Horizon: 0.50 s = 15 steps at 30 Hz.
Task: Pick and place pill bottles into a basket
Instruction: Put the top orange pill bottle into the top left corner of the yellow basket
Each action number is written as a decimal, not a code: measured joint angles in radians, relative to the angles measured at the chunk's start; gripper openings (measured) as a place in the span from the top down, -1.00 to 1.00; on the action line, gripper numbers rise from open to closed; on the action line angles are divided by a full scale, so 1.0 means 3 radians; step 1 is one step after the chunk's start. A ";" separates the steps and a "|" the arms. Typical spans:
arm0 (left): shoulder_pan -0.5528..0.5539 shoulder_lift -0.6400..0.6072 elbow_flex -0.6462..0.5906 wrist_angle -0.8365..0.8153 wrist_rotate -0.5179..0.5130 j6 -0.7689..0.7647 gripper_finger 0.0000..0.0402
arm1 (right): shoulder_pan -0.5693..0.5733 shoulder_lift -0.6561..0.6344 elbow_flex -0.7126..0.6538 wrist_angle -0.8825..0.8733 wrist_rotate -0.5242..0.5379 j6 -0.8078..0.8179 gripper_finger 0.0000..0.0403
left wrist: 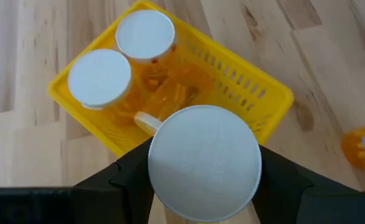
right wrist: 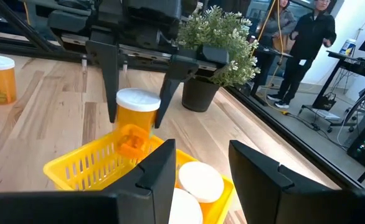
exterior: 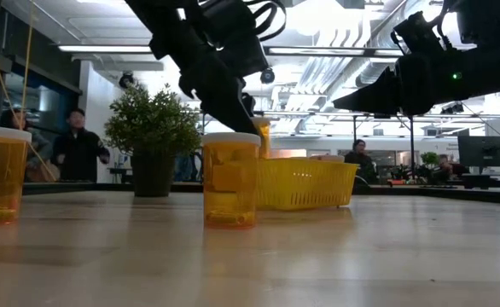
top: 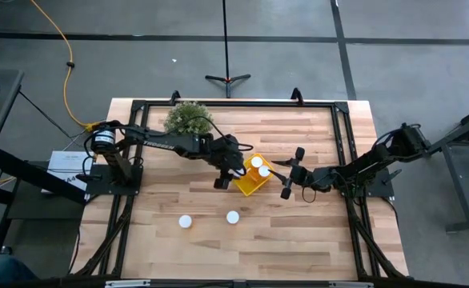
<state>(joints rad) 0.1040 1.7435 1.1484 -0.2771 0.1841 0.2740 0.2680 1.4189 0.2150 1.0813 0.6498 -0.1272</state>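
- Two loose bottles stand toward the front edge of the table (top: 314,240): one (top: 186,221) left of centre, the other (top: 233,217) near the middle, well apart from each other.
- A potted plant (top: 189,119) sits near the back edge, left of centre.
- The left gripper (top: 231,171) reaches in from the left edge and hangs at the basket's left side, its fingers (right wrist: 109,87) pinching a bottle (right wrist: 134,119) by the body just under the cap. The bottle hangs upright just above the basket's left rim.
- The basket (top: 247,182) lies at the middle of the table, turned at an angle to the edges. Two bottles (left wrist: 99,79) (left wrist: 146,36) stand upright in it, side by side at its back-right end; a third (left wrist: 170,102) appears to lie on its side beside them.
- The right gripper (top: 290,170) comes in from the right edge and hovers just right of the basket, fingers (right wrist: 257,167) spread and holding nothing.
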 joint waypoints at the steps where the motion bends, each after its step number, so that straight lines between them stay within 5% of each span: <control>1: 0.0000 0.0000 0.0001 -0.0009 0.0028 0.0000 -0.22 | 0.0000 0.0000 0.0001 0.0000 0.0000 0.0000 0.30; 15: 0.0001 0.0101 0.0008 -0.0008 0.0091 0.0031 -0.32 | -0.0001 0.0000 0.0000 -0.0003 0.0005 -0.0004 0.30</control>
<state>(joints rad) 0.1043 1.7738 1.1507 -0.2794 0.2114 0.2832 0.2678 1.4189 0.2150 1.0805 0.6513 -0.1284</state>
